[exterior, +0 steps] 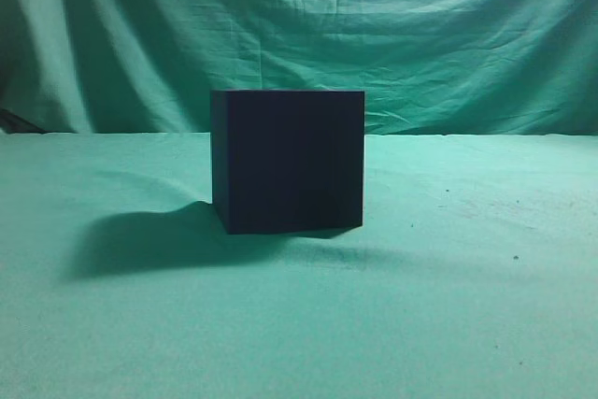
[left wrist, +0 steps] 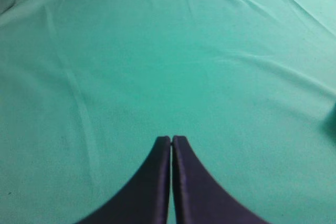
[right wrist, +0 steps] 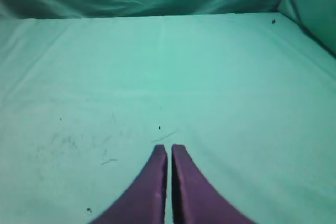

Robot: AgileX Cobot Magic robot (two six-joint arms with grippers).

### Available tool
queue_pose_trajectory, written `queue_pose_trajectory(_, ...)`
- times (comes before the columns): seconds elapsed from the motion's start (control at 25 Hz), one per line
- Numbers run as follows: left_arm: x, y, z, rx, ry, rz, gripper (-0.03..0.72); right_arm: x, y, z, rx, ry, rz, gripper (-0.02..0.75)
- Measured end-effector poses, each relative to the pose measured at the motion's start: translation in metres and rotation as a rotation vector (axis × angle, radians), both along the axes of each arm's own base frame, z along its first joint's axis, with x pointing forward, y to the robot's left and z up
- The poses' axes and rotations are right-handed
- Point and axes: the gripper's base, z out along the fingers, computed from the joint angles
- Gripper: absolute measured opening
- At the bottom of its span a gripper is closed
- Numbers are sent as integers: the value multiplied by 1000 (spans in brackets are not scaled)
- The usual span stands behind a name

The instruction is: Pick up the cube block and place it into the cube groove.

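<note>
A large dark box (exterior: 287,161), the cube groove, stands upright near the middle of a green-draped bench (exterior: 448,306), casting a shadow to its left. The small cube block is not visible in any view. The left end effector (left wrist: 171,139) and right end effector (right wrist: 169,148) are both pressed together, holding nothing, above bare cloth.

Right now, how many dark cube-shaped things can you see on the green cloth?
1: the large dark box stands at the middle of the green cloth in the exterior view. Neither wrist view shows a cube; a smaller one could be hidden behind or inside the box.
</note>
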Motion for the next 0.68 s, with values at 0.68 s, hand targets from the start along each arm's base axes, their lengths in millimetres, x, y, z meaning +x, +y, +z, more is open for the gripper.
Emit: queue_pose_trajectory(0.68,0,0,0,0,0,0,0,-2,1,-6,44,65,-2,0)
